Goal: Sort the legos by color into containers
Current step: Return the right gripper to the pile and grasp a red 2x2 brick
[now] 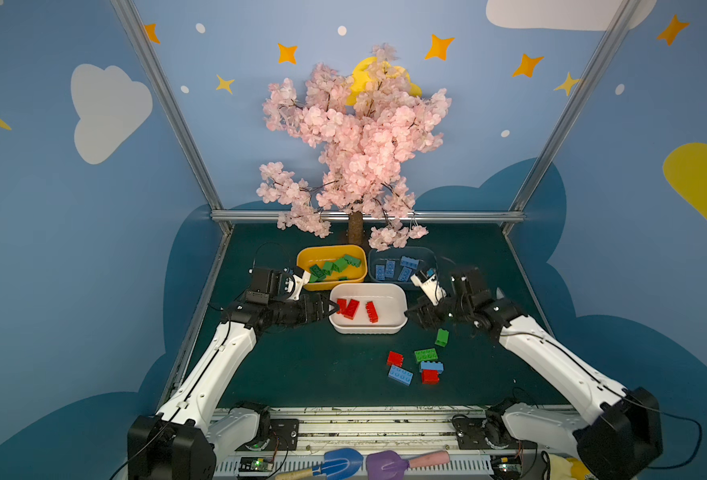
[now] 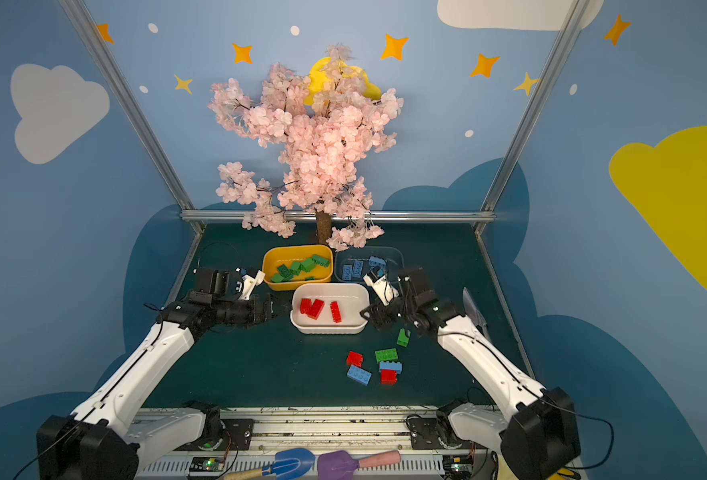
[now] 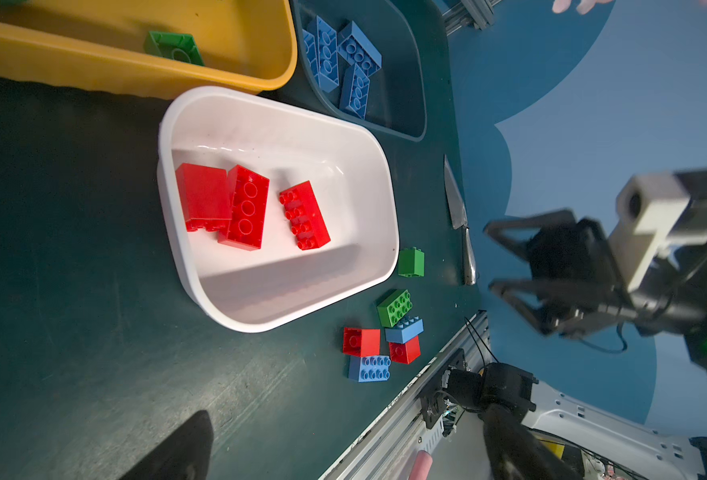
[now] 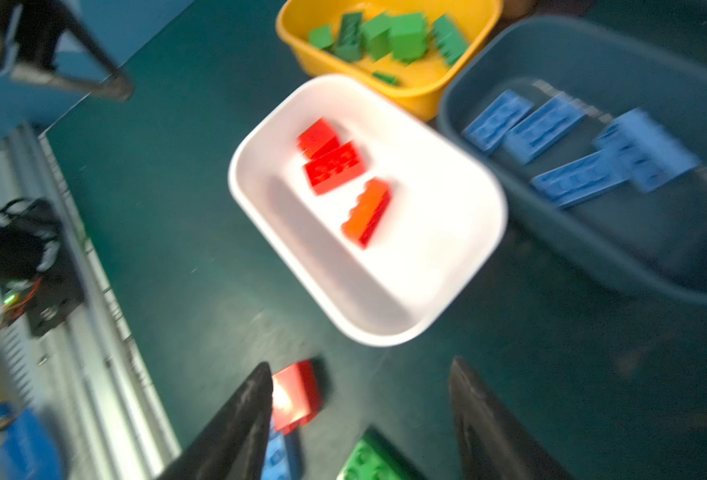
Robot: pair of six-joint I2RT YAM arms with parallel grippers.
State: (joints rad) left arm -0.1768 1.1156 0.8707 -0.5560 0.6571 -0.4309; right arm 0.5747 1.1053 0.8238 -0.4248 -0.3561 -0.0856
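Three red legos (image 1: 351, 308) lie in the white container (image 1: 368, 330). Behind it, green legos (image 1: 335, 264) fill the yellow container (image 1: 330, 249) and blue legos (image 1: 397, 266) the dark blue container (image 1: 428, 255). Several loose legos sit on the mat in front: a green one on end (image 1: 442, 336), a flat green one (image 1: 425, 355), two red ones (image 1: 395, 358) and two blue ones (image 1: 400, 375). My left gripper (image 1: 334, 308) hangs open and empty at the white container's left rim. My right gripper (image 4: 360, 386) is open and empty above the loose bricks, just off that container's right end (image 1: 410, 312).
A pink blossom tree (image 1: 356, 224) stands behind the containers. A knife (image 2: 474, 311) lies on the mat at the right, beside my right arm. Blue (image 1: 339, 462) and purple (image 1: 387, 463) toy shovels rest past the front rail.
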